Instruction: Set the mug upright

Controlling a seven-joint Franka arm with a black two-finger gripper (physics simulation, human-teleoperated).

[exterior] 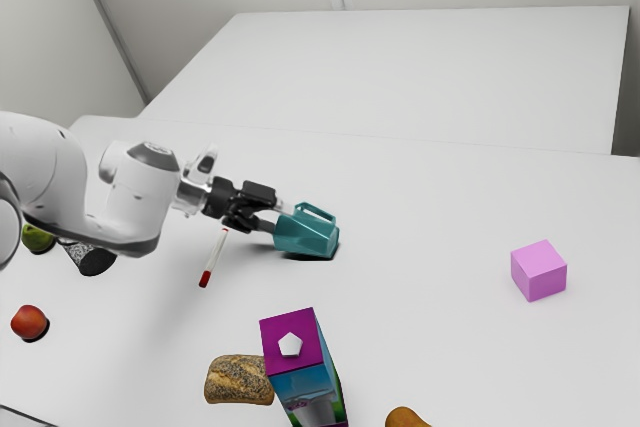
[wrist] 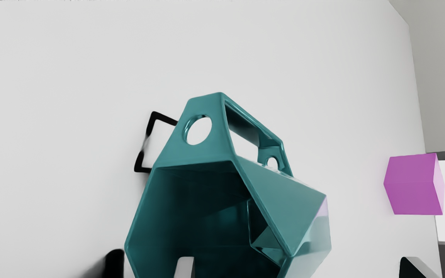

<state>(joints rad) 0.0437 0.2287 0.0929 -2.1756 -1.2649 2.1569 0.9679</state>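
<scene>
1. Teal, glossy, faceted mug: on its side on the white table, open mouth toward the gripper, base toward the exterior view's right. Angular handle is on the upper side, round hole in its bracket.
2. Gripper: fingers wide apart, at the mouth end. One overlaps the opening in wrist view; can't tell if it's inside or touching.
3. Closest neighbour: thin white marker with red end, below the arm, near the mug.
4. Pink cube: well apart, beyond the base end.
5. Purple-and-blue box touches or overlaps seeded brown bread roll; can't tell which.
</scene>
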